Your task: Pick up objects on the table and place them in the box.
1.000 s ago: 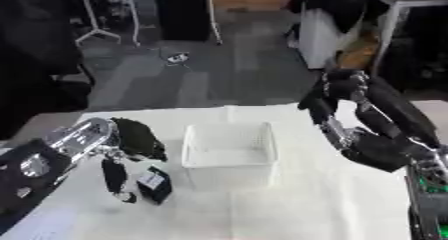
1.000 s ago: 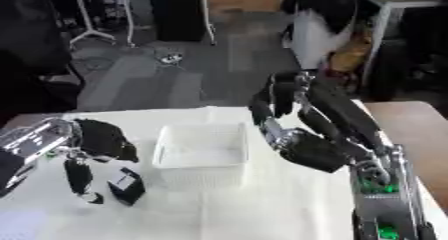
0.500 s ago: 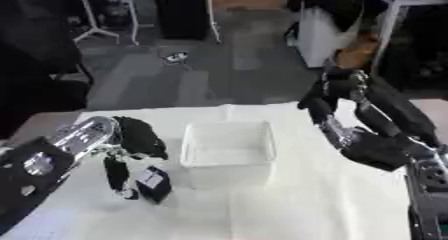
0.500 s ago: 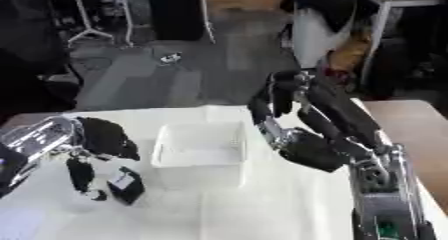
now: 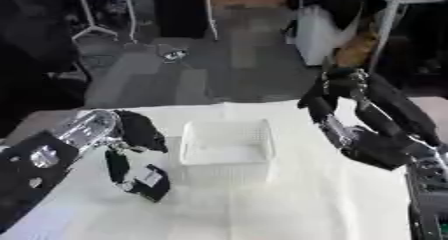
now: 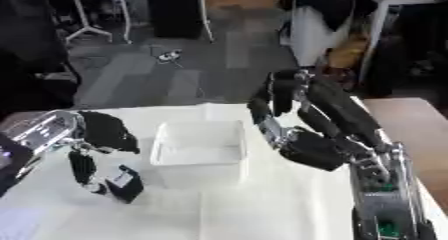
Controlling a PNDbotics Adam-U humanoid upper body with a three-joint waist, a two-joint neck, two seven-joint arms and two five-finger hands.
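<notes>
At the left of the white-covered counter [image 5: 289, 204], the left hand [image 5: 131, 134] reached down from its silver forearm, its fingers [image 5: 115, 165] and thumb pinched on a small dark object with a pale label [image 5: 152, 181]. The object sat tilted, low over the cloth just left of the box's near corner; whether it touched the cloth could not be told in either view. Both views showed the object [image 6: 125, 183] apart from the box, with a narrow strip of white cloth between them.

In the middle stood the white box [image 5: 226, 150], open-topped and square, with nothing to be made out inside it. The right eye view gave more of its right wall.

To the right, the right hand [image 5: 337, 91] hung in the air above the counter, beyond the box's far right corner, touching nothing, its fingers bent downward in a loose curl. The right eye view showed the right hand [image 6: 282, 95] closer to the box's right edge and showed the forearm below it down to a green circuit board [image 6: 383, 219] near the lower edge; the left eye view cut that arm off at the right border.
</notes>
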